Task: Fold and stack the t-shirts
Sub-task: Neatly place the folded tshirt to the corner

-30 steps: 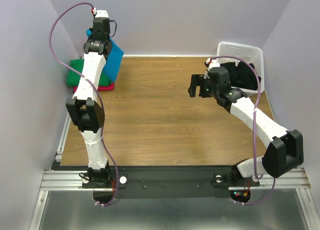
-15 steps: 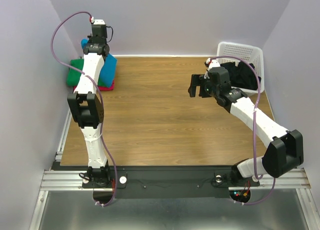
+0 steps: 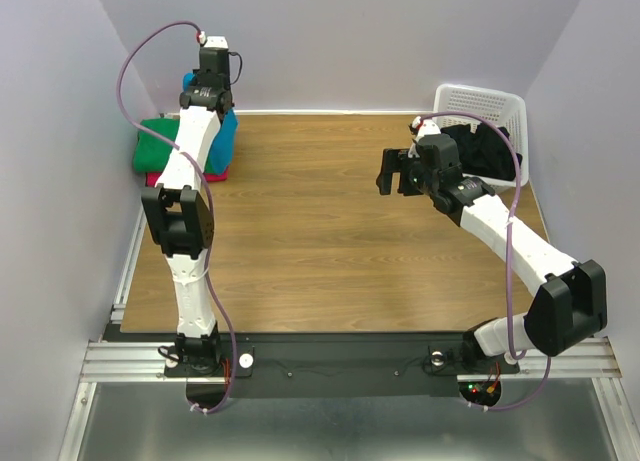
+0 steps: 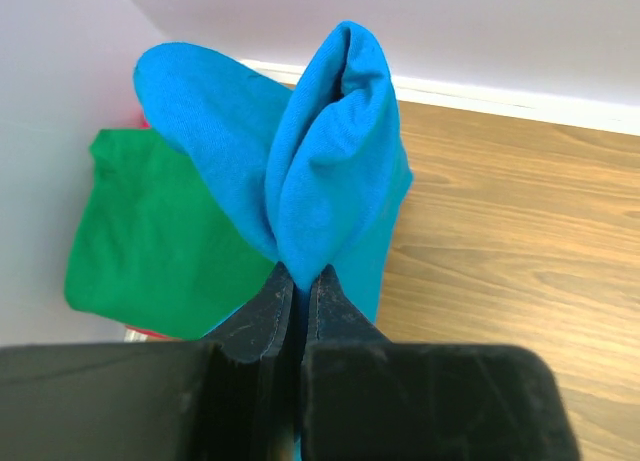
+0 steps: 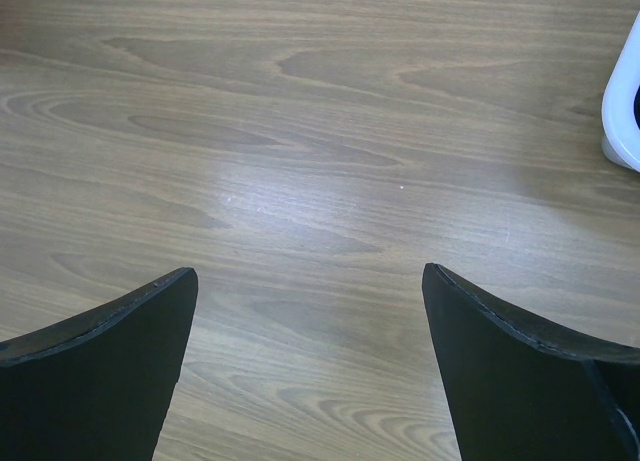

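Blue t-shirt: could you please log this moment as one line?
left gripper: shut on blue t-shirt, partly over green t-shirt | right gripper: open, over table

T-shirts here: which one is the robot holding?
The bright turquoise-blue cotton t-shirt, pinched in the left gripper. The green cotton t-shirt lies free below it; black ones sit in the white plastic basket.

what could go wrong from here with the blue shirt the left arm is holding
1. The left gripper pinches the blue shirt by one bunched fold, so it may slip out or land crumpled instead of flat on the green shirt.
2. The blue shirt hangs partly over the table beside the green one, so it may land off-centre.
3. The right gripper is open over bare wood, too far to help smooth it.
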You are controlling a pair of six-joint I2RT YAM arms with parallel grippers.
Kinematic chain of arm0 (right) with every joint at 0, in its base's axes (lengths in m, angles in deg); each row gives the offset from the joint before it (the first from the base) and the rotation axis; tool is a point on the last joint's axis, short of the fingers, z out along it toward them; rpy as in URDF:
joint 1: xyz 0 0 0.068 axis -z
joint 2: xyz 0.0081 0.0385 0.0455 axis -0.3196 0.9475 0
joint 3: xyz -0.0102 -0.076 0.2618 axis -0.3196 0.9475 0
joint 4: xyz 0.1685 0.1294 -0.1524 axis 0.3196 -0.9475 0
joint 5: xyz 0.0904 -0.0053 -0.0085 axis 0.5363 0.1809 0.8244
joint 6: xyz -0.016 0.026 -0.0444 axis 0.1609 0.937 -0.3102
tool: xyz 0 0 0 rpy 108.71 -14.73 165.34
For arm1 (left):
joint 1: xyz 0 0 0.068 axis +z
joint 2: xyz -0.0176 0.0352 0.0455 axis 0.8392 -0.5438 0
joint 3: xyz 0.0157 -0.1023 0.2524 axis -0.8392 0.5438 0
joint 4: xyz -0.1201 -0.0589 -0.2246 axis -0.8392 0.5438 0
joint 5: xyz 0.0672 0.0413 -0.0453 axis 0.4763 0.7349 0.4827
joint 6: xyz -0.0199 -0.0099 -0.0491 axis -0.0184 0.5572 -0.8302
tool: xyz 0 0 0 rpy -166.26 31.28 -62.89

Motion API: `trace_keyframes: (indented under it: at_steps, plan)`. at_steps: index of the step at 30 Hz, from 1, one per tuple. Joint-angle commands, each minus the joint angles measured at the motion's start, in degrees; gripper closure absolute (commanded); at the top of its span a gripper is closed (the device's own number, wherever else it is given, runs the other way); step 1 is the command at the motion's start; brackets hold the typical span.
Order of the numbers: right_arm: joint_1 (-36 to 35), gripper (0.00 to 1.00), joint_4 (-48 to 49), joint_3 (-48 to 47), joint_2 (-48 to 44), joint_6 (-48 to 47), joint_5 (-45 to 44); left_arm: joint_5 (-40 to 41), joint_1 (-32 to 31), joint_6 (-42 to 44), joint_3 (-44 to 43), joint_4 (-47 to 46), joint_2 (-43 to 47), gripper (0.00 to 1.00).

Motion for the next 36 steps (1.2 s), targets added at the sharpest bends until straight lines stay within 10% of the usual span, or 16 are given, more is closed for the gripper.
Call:
trace_keyframes:
  at_steps: [1, 36]
  plan:
    - [0.1, 0.00, 0.5, -0.6, -1.5, 0.1, -1.0, -0.5, -0.4, -1.4, -3.9, -2.2, 3.8, 1.00]
    - [0.1, 0.00, 0.4, -1.2, 0.7, -0.2, -1.1, -8.0, -1.0, 1.0, -1.9, -6.2, 4.3, 1.00]
